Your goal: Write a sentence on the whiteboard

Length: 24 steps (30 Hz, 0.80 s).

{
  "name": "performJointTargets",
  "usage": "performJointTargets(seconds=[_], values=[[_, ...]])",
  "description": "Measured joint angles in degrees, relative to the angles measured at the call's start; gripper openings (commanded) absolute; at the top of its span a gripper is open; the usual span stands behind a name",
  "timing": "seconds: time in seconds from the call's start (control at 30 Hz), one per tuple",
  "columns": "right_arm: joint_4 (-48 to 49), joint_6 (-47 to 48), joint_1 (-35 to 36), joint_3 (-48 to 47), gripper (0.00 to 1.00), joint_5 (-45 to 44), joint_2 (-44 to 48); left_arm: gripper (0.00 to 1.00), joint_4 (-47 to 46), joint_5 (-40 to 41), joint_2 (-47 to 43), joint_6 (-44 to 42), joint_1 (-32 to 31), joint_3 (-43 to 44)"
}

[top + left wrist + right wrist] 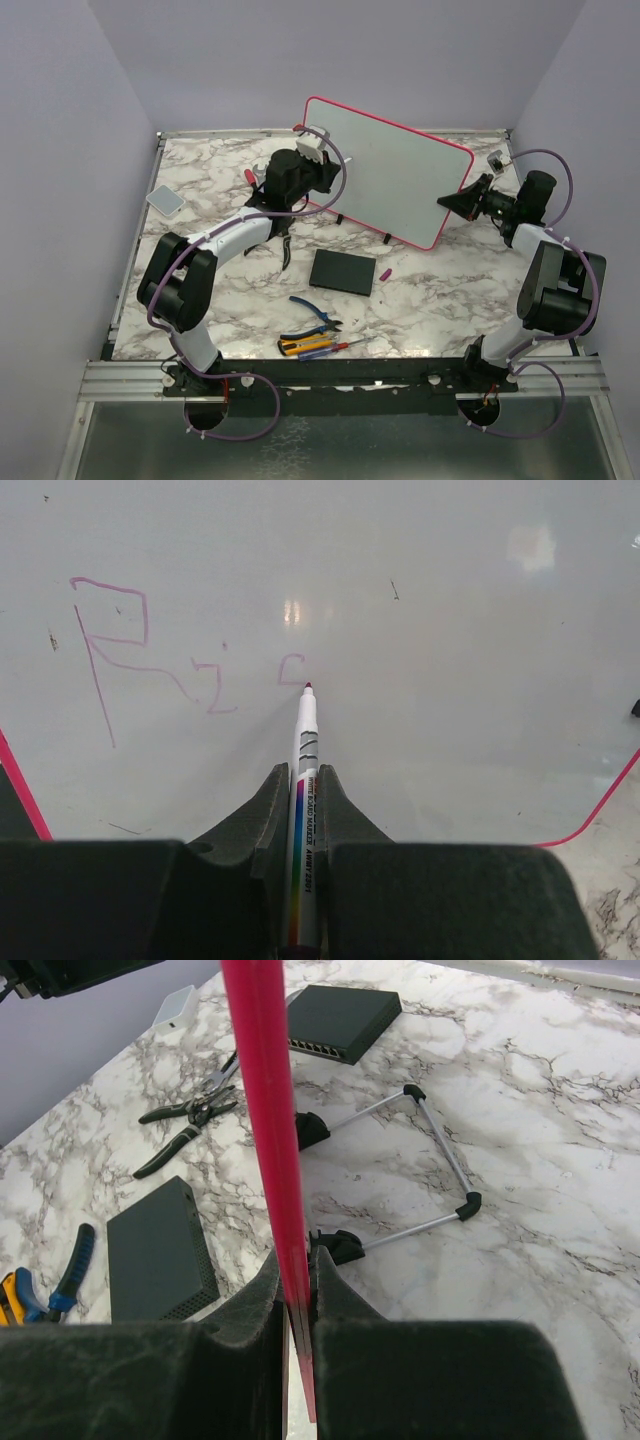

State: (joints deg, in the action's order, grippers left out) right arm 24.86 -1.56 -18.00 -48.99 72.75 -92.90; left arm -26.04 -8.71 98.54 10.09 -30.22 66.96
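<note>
Left claw [301, 773] pinches a marker [306, 725], its tip touching the whiteboard [450, 680] just after the pink lettering [125, 640]; right claw [296, 1260] clamps the board's red frame [260, 1100].

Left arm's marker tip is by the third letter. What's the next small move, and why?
Probably shift the marker tip slightly right and start a fourth letter. The left tool grips the marker, its tip at the third pink letter of the sentence; the whiteboard is blank to the right, and the right tool clamps its red frame.
</note>
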Motion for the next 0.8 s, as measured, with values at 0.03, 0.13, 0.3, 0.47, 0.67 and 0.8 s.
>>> performJointTargets(seconds=[0.03, 0.13, 0.3, 0.47, 0.67, 0.8], values=[[0.0, 0.0, 0.0, 0.0, 0.01, 0.0, 0.0, 0.00, 0.0, -0.1, 0.0, 0.0, 0.0, 0.0], [0.0, 0.0, 0.0, 0.0, 0.01, 0.0, 0.0, 0.00, 0.0, -0.3, 0.0, 0.0, -0.1, -0.3], [0.0, 0.0, 0.0, 0.0, 0.01, 0.0, 0.0, 0.00, 0.2, -0.2, 0.0, -0.1, -0.2, -2.0], [0.0, 0.0, 0.0, 0.0, 0.01, 0.0, 0.0, 0.00, 1.0, -0.1, 0.0, -0.5, -0.1, -2.8], [0.0, 0.0, 0.0, 0.0, 0.00, 0.0, 0.0, 0.00, 1.2, 0.3, 0.0, -0.3, 0.7, -2.8], [0.0, 0.0, 0.0, 0.0, 0.01, 0.0, 0.0, 0.00, 1.3, 0.7, -0.1, 0.0, 1.6, -2.8]])
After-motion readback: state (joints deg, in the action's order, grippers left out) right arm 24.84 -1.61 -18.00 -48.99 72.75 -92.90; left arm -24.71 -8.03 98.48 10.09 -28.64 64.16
